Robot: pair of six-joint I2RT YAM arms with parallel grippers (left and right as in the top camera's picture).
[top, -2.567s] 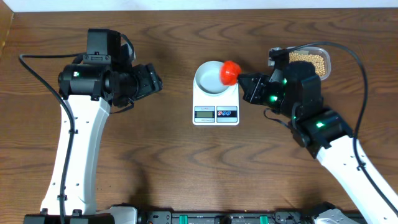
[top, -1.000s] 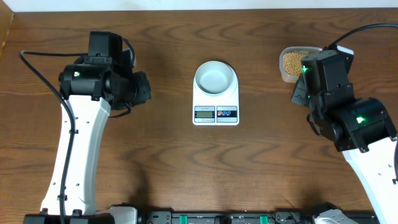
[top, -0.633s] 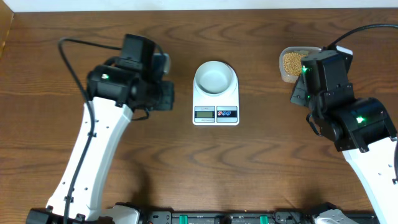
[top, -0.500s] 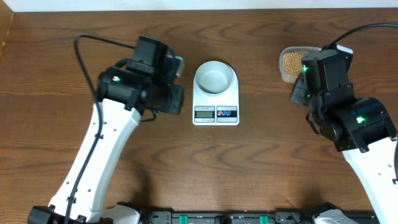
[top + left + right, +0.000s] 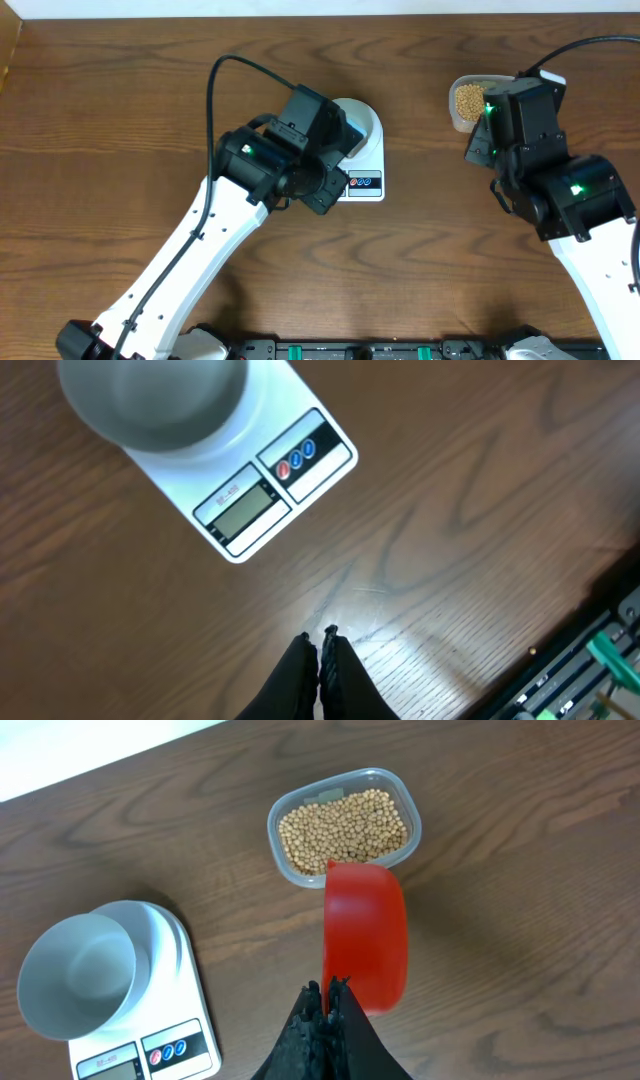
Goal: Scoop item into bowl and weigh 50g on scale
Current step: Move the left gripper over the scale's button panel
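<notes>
The task looks barely begun. The bowl (image 5: 78,975) sits on the scale (image 5: 320,460) and appears empty, while the beans (image 5: 345,825) lie in the clear tub (image 5: 275,832), well apart on the right arm's side. The right gripper (image 5: 326,988) is clamped on a red scoop (image 5: 365,940), which hovers just short of the tub with no beans showing in it. The left gripper (image 5: 320,645), fingers pressed together around nothing, hangs over the table (image 5: 450,560) near the scale. Scooping, tipping and reaching the target weight all remain, and the display is unreadable.
</notes>
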